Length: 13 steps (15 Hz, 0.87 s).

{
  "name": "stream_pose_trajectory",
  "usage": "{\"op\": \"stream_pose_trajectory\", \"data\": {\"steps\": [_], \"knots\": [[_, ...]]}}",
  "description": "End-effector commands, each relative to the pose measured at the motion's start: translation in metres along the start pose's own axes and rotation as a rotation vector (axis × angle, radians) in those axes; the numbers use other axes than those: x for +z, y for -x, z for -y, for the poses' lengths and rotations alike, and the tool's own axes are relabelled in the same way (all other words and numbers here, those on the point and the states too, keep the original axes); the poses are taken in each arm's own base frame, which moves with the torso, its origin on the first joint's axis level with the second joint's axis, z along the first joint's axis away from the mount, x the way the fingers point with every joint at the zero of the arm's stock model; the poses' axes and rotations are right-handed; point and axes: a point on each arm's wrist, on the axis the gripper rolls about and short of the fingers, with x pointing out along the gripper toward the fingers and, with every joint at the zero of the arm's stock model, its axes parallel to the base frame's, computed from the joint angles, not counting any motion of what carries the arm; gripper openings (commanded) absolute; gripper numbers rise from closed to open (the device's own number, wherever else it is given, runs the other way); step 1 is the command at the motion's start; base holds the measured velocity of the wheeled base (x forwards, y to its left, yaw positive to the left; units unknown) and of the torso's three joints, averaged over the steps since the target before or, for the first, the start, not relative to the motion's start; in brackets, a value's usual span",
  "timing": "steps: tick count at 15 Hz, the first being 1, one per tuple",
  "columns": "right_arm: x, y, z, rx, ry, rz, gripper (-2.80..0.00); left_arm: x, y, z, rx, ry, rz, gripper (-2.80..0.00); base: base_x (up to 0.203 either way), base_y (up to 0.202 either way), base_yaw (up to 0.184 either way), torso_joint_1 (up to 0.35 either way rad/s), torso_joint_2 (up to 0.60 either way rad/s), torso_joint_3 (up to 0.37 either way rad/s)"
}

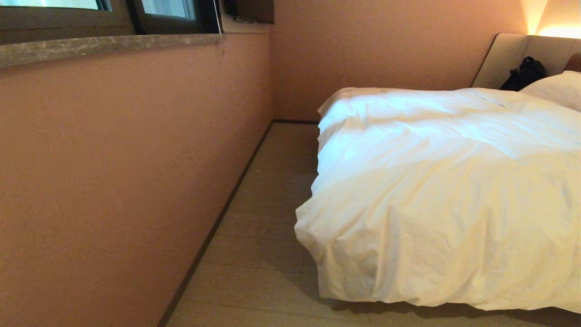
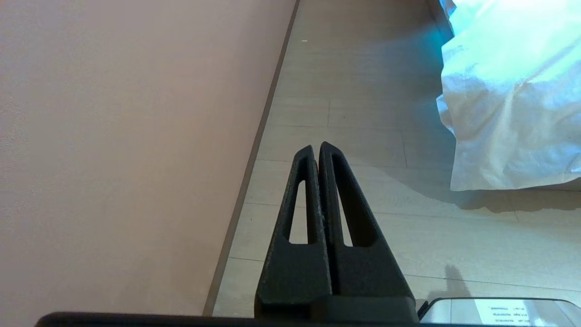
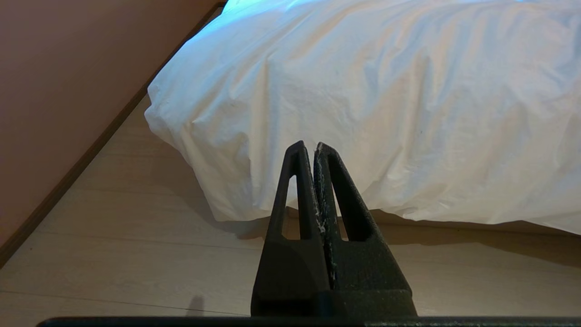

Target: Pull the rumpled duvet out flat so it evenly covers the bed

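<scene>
Duvet draped over bed, hanging down past foot end and near corner, wrinkled and bunched toward corner. Pillow at headboard end, dark bag beside it. Left gripper pinched closed, empty, over floor between wall and bed. Right gripper also closed, empty, aimed at duvet's hanging edge, not touching. Probably at very start: no grab yet, flattening and evening-out all left.

A bedroom: a bed under a white duvet, pillow, glowing lamp.
</scene>
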Motion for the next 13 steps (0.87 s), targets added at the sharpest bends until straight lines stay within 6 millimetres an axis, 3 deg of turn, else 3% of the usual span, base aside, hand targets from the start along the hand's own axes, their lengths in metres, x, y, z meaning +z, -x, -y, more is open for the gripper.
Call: {"op": "stream_pose_trajectory", "data": {"steps": [1, 13], "knots": [[0.0, -0.0001, 0.0, 0.0, -0.001, -0.002, -2.8, 0.0, 0.0, 0.0, 0.0, -0.002, 0.0, -2.8, 0.0, 0.0, 0.0, 0.0, 0.0, 0.0], [0.0002, 0.0, 0.0, 0.001, 0.0, -0.002, -2.8, -0.0004, -0.0001, 0.0, 0.0, 0.0, -0.002, -2.8, 0.0, 0.0, 0.0, 0.0, 0.0, 0.0]]}}
